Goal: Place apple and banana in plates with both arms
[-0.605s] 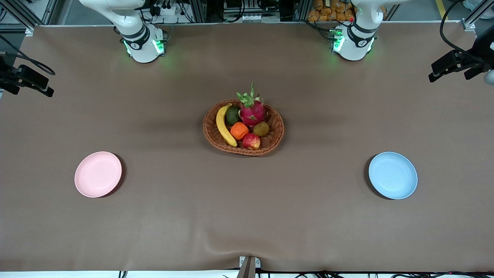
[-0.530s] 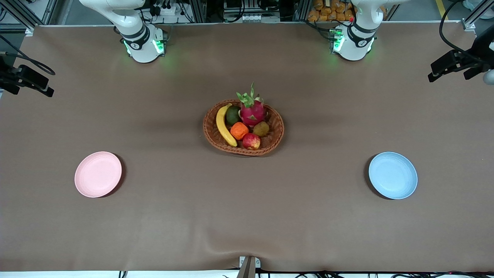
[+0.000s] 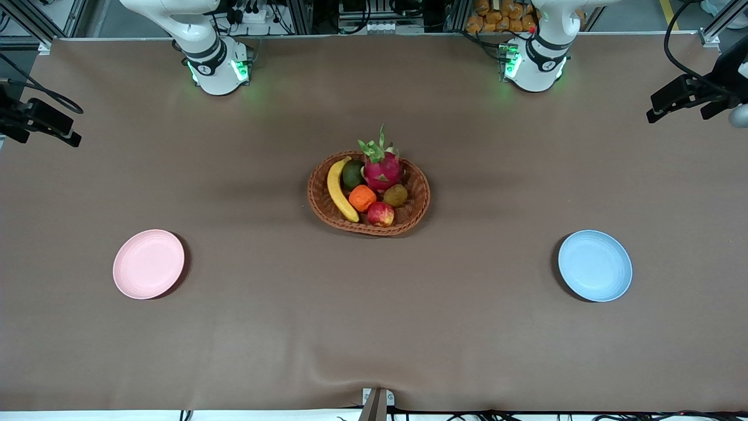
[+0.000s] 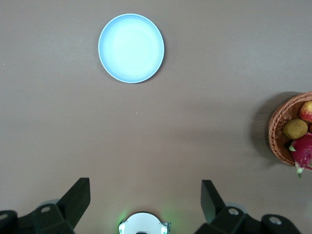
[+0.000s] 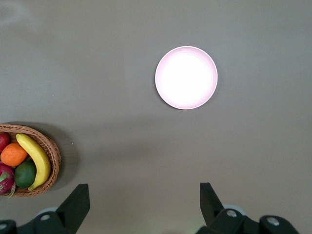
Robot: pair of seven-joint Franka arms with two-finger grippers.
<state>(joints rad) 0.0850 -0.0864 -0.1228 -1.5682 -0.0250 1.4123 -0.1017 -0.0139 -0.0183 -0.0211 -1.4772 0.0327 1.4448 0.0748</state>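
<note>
The plates lie on the brown table (image 3: 374, 327), well apart: the pink plate (image 3: 148, 264) toward the right arm's end, the blue plate (image 3: 595, 265) toward the left arm's end, both bare and both nearer the front camera than the basket (image 3: 320, 202). Wide open cloth surrounds each plate on every side, and a broad bare strip runs between each plate and the basket. A low ripple creases the cloth at the table's edge nearest the camera.

The basket, brown wicker and oval, sits mid-table between the two arm bases. In it the banana (image 3: 339, 190) lies along the rim at the right arm's end. The apple (image 3: 380, 214) rests at the rim nearest the camera, touching an orange fruit (image 3: 362, 197). A dragon fruit (image 3: 381, 165) stands tallest, farthest from the camera, with a dark green fruit (image 3: 352, 173) just beside it and a small brownish fruit (image 3: 395, 195) by the apple; what those two are I cannot tell for sure.

Both arms wait high over the table. The left gripper (image 4: 145, 202) hangs over bare cloth between its base and the blue plate, fingers (image 4: 78, 197) wide apart and holding nothing. The right gripper (image 5: 145, 202) hangs likewise over bare cloth short of the pink plate, fingers (image 5: 77, 201) spread and empty.
</note>
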